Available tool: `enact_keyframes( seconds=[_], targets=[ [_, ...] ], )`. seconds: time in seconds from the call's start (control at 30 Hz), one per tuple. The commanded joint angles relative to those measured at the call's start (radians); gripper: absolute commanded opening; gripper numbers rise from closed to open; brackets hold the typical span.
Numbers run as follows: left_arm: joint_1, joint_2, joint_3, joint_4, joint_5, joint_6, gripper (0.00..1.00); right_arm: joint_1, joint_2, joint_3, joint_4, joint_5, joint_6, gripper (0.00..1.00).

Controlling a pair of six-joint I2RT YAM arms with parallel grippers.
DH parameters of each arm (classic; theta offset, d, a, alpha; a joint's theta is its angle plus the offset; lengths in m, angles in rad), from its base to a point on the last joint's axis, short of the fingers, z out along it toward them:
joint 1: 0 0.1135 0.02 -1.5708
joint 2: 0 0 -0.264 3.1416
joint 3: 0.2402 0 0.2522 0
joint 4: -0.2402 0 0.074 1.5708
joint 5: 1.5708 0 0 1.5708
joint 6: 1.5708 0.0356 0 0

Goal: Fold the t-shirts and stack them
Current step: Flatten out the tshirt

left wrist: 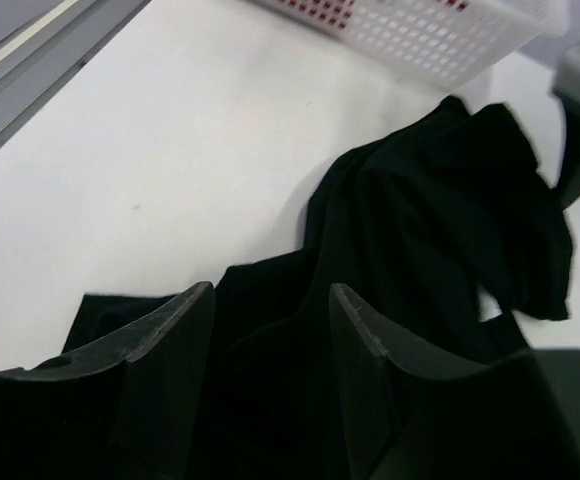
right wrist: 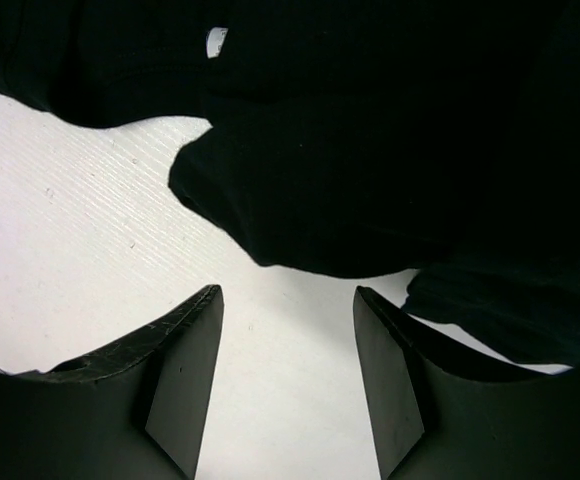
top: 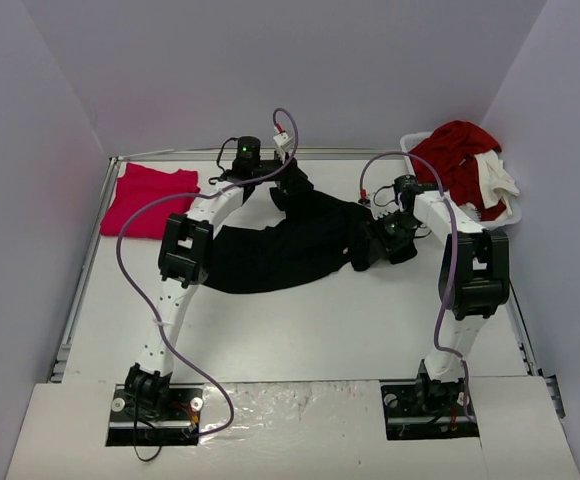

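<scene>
The black t-shirt (top: pixel 290 250) lies crumpled in a long band across the middle of the table. My left gripper (top: pixel 288 192) hovers over its far edge. In the left wrist view that gripper (left wrist: pixel 270 290) is open, with black cloth (left wrist: pixel 440 200) under and between the jaws. My right gripper (top: pixel 363 255) is at the shirt's right end. In the right wrist view it (right wrist: pixel 288 292) is open and empty over bare table, just short of a rounded fold of the black shirt (right wrist: pixel 370 150). The pink-red t-shirt (top: pixel 150 198) lies folded flat at the far left.
A white mesh basket (top: pixel 510 215) stands at the far right, holding red cloth (top: pixel 460 155) and white cloth (top: pixel 495 180). It also shows in the left wrist view (left wrist: pixel 420 40). A metal rail (top: pixel 85 250) runs along the table's left edge. Purple cables loop from both arms.
</scene>
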Motion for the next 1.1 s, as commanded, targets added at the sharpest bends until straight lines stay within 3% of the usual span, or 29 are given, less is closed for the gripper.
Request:
enact_keyframes(
  seconds=[0.0, 0.27, 0.4, 0.7, 0.77, 0.8, 0.87, 1.07],
  targets=[
    [-0.009, -0.012, 0.076, -0.165, -0.077, 0.197, 0.48, 0.006, 0.015, 0.006, -0.054, 0.008, -0.018, 0.51],
    [-0.009, -0.008, 0.079, -0.265, -0.126, 0.335, 0.47, 0.006, 0.047, 0.019, -0.059, 0.006, -0.024, 0.51],
    [-0.015, 0.015, 0.102, -0.265, -0.121, 0.331, 0.36, 0.006, 0.05, 0.014, -0.059, 0.012, -0.025, 0.51],
    [-0.021, 0.052, 0.122, -0.091, -0.052, 0.145, 0.34, 0.008, 0.06, 0.005, -0.057, 0.018, -0.029, 0.51],
    [-0.026, 0.055, 0.129, -0.093, -0.051, 0.143, 0.29, 0.009, 0.064, 0.005, -0.057, 0.021, -0.029, 0.51],
    [-0.029, 0.055, 0.132, -0.096, -0.052, 0.143, 0.16, 0.009, 0.064, 0.006, -0.057, 0.021, -0.029, 0.5],
    [-0.032, 0.055, 0.132, -0.114, -0.055, 0.157, 0.03, 0.011, 0.067, 0.006, -0.057, 0.021, -0.03, 0.5],
    [-0.027, 0.002, 0.096, -0.166, -0.121, 0.179, 0.02, 0.016, 0.055, -0.001, -0.059, 0.017, -0.03, 0.49]
  ],
)
